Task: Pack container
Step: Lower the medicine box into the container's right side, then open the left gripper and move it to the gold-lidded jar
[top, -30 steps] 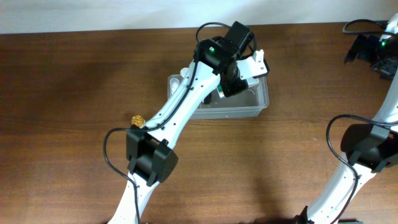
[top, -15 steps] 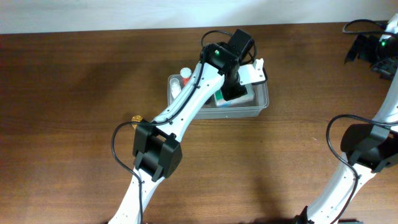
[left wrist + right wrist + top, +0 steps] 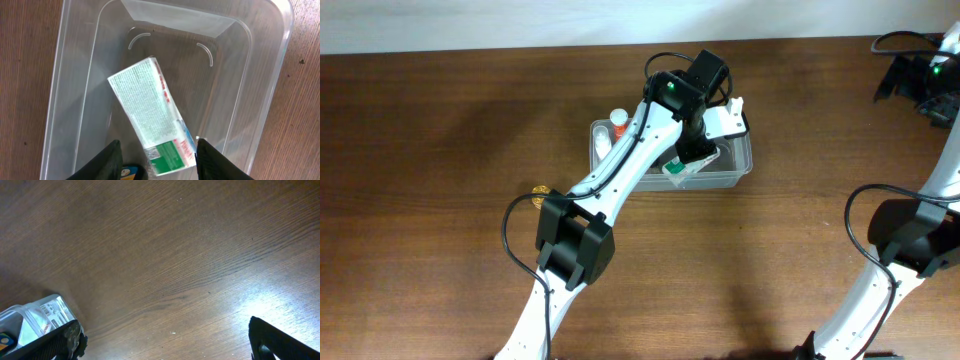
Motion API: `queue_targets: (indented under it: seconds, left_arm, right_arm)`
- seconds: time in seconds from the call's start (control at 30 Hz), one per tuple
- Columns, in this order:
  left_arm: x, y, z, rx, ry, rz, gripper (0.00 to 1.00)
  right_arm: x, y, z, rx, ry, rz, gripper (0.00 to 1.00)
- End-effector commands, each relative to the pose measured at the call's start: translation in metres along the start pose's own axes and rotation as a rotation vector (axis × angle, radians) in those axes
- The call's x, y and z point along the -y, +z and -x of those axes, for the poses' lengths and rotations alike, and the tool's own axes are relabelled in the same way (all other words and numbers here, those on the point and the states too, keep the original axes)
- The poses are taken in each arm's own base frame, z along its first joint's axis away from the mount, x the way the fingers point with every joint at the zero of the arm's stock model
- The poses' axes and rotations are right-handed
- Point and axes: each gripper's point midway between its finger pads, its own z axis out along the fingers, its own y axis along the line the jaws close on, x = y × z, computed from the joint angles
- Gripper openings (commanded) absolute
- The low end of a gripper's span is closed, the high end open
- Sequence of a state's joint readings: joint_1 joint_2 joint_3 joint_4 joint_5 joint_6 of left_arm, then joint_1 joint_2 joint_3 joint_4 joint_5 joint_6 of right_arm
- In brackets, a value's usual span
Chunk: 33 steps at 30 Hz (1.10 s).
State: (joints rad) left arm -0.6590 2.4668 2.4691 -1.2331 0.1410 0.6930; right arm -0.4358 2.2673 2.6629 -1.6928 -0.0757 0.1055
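Container [image 3: 744, 166] sits toward 12 o'clock on the counter [image 3: 440, 200]. Left gripper [image 3: 160, 150] hangs inside it, jaws part open, gripping nothing. The box [image 3: 150, 110] lies loose, slanted 2-to-8, likely a release pose. Right gripper [image 3: 164, 327] is open and empty, parked clear.

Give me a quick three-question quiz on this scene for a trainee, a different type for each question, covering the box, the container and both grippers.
1. True or false: the box is inside the container.
2. Pick one: the left gripper is A) shut on the box, B) open above the box, C) out of view.
3. Fill in: the right gripper is open over bare ___.

Key: 1 true; 2 B; 3 table.
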Motion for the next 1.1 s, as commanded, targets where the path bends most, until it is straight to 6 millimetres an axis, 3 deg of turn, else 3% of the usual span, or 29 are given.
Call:
queue_targets:
  seconds: [0.0,0.13,0.27,0.37,0.53,0.73,0.83,0.9,1.03,1.07]
  left_arm:
    - [-0.005,-0.004,0.008,0.023,0.005,0.018,0.48]
    - [-0.011,-0.024,0.020,0.066,-0.035,0.051,0.47]
    - [-0.012,-0.066,0.031,0.110,-0.071,0.085,0.47]
    - [-0.016,-0.102,0.025,0.104,-0.114,0.139,0.47]
    - [-0.021,-0.154,-0.005,0.026,-0.201,0.247,0.52]
    - [-0.047,-0.217,-0.043,0.026,-0.486,0.441,0.56]
    - [-0.054,-0.249,-0.073,0.032,-0.688,0.512,0.57]
    - [-0.062,-0.271,-0.097,0.049,-0.842,0.570,0.61]
    - [-0.072,-0.308,-0.124,0.149,-1.025,0.586,0.72]
    - [-0.071,-0.315,-0.128,0.179,-1.046,0.563,0.79]
  right_arm:
    - [-0.001,-0.014,-0.002,0.025,0.002,-0.004,0.98]
    - [-0.001,-0.014,-0.002,0.025,0.002,-0.004,0.98]
    - [-0.001,-0.014,-0.002,0.025,0.002,-0.004,0.98]
    - [-0.001,-0.014,-0.002,0.025,0.002,-0.004,0.98]
    - [-0.001,-0.014,-0.002,0.025,0.002,-0.004,0.98]
    - [-0.001,-0.014,-0.002,0.025,0.002,-0.004,0.98]
    - [-0.001,-0.014,-0.002,0.025,0.002,-0.004,0.98]
    - [-0.001,-0.014,-0.002,0.025,0.002,-0.004,0.98]
    - [-0.001,-0.014,-0.002,0.025,0.002,-0.004,0.98]
    - [-0.001,-0.014,-0.002,0.025,0.002,-0.004,0.98]
